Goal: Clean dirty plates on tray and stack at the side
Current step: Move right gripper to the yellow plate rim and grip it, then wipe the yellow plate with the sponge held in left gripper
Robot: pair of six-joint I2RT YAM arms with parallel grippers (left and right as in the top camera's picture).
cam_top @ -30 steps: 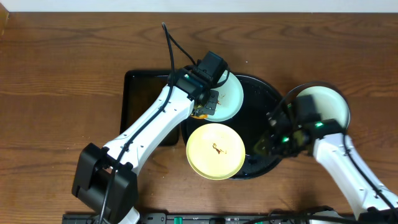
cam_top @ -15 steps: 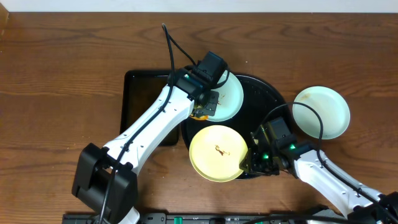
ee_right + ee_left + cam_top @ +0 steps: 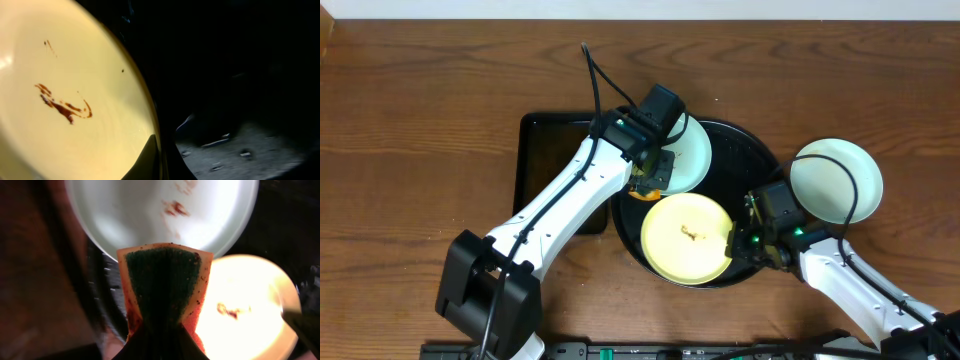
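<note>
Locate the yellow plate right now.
Overhead view: yellow plate sits at the front of the round black tray, beside the tray's mint plate, its right rim in the right gripper.

- From overhead we get bright, even light across the wood-grain tabletop [image 3: 420,100], with sharp focus and only faint, soft shadows.
- The round black tray [image 3: 745,165] shows a mild gloss, without harsh glare.
- At the left wrist we see the mint-green plate [image 3: 160,210] washed out nearly white and the yellow plate [image 3: 250,305] glowing. The sponge [image 3: 165,285] is shadowed and the surroundings are dark.
- At the right wrist most of the picture is near black. The yellow plate is bright, close and slightly soft.
</note>
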